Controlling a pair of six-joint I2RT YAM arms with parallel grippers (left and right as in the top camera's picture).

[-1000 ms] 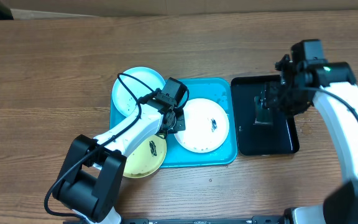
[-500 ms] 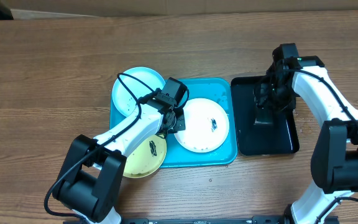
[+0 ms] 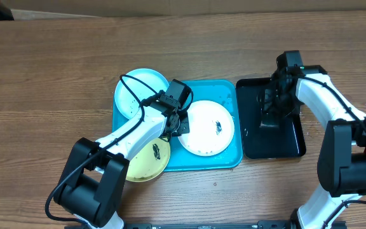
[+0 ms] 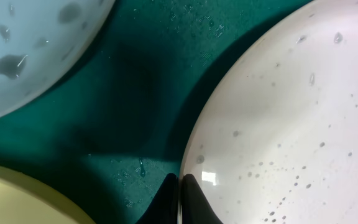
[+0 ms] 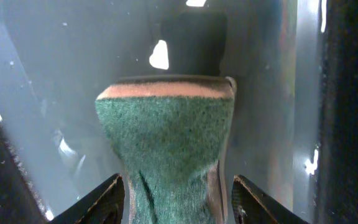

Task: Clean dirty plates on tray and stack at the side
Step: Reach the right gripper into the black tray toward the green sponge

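Your left fingers (image 4: 165, 202) are pinched together at the left rim of the white plate (image 3: 199, 137), which lies on the turquoise tray (image 3: 227, 89) at centre frame, while your right fingers (image 5: 107, 199) are open around a green sponge (image 5: 166, 143) in the black tray (image 3: 253, 137) just to its right on the wooden counter (image 3: 56, 76).

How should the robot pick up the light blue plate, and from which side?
Probably by its thin rim, at the far-left edge poking past the tray's corner. The light blue plate lies flat, so only the rim gives a pinch, one finger above, one below. Coming from the table side keeps clear of the left gripper at the white plate.
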